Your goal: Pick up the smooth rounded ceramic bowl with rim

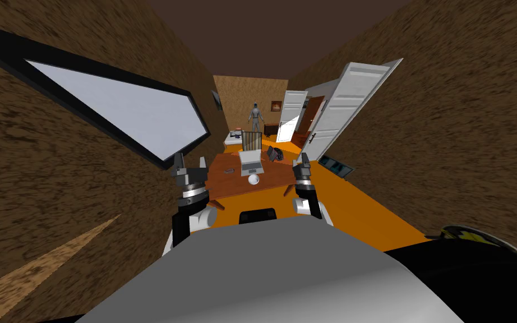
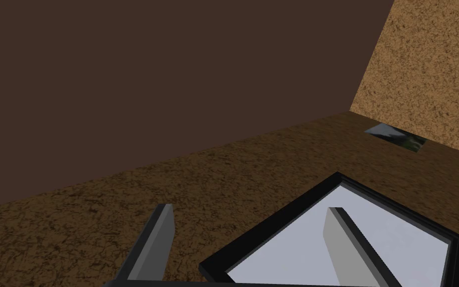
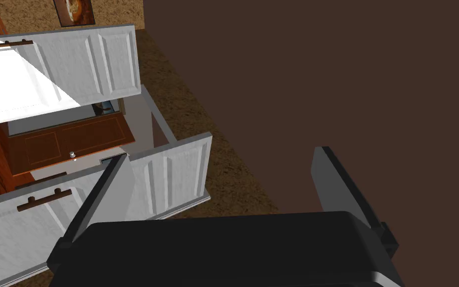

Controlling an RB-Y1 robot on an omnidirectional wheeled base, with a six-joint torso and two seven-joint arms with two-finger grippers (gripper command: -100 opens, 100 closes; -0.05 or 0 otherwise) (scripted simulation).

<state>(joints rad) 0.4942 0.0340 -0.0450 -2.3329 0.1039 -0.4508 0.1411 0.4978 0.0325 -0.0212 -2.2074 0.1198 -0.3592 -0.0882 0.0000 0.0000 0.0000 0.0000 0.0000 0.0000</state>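
Empty grippers, white bowl [image 1: 253, 179] ahead
Left gripper [image 1: 190, 160] and right gripper [image 1: 304, 160] stand spread wide, holding nothing; beyond them the bowl sits on the table [image 1: 226, 186], just before the laptop [image 1: 250, 162]. Likely light, rigid, slick, breakable: pinch across its rim.

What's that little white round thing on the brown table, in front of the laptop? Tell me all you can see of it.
It is a small white rounded bowl, plain and smooth, looking almost like a ball from here; its rim is too small to make out. It rests on the reddish-brown wooden table, just in front of the open grey laptop, very close to it. Nothing holds it.
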